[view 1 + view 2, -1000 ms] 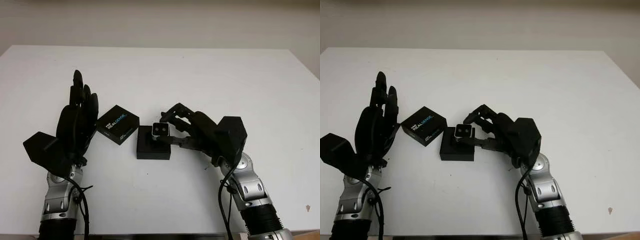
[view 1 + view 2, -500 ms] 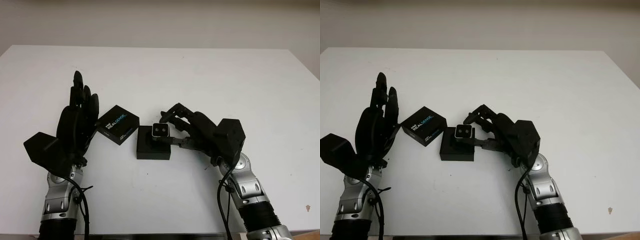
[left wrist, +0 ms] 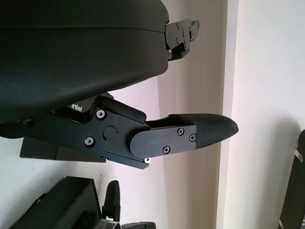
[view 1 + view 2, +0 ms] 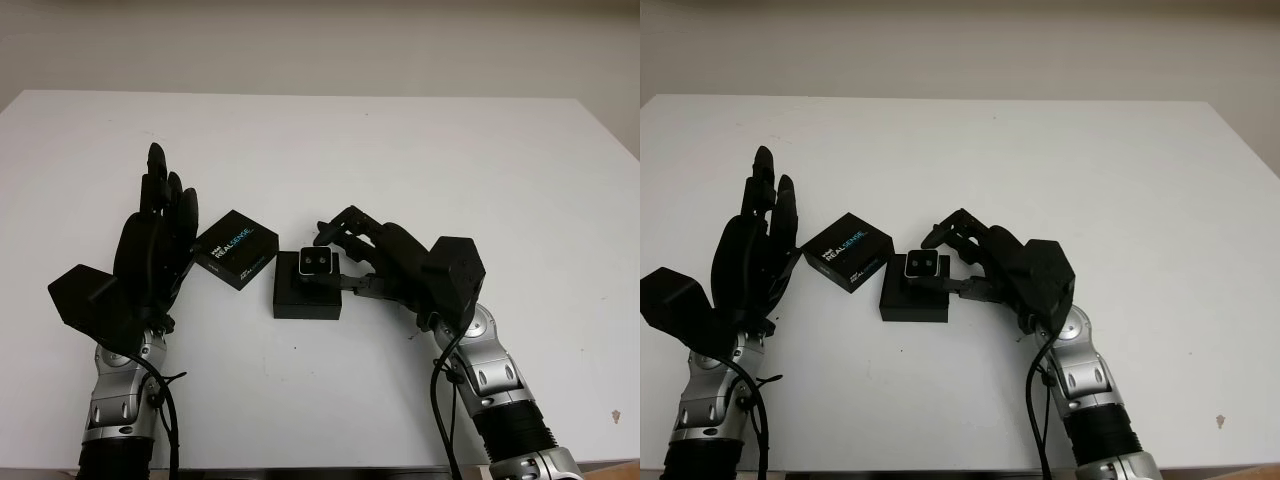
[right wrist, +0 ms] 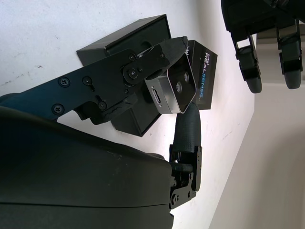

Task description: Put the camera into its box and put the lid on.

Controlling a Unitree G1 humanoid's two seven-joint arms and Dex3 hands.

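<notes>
white worktop [image 4: 420, 150], bearing all items below.

camera [image 4: 320, 262]: small silver block, two lenses facing up toward the head view; held just above the open box, over its far edge.

box [image 4: 305, 297]: black, open, near the middle of the worktop, just right of the lid.

lid [image 4: 236, 248]: black, printed "realsense", lying on the worktop just left of the box, turned at an angle.

right hand [image 4: 352, 256]: fingers [image 5: 187, 128] curled and closed on the camera, reaching in from the right.

left hand [image 4: 155, 245]: open, holding nothing, raised beside the lid's left edge.
</notes>
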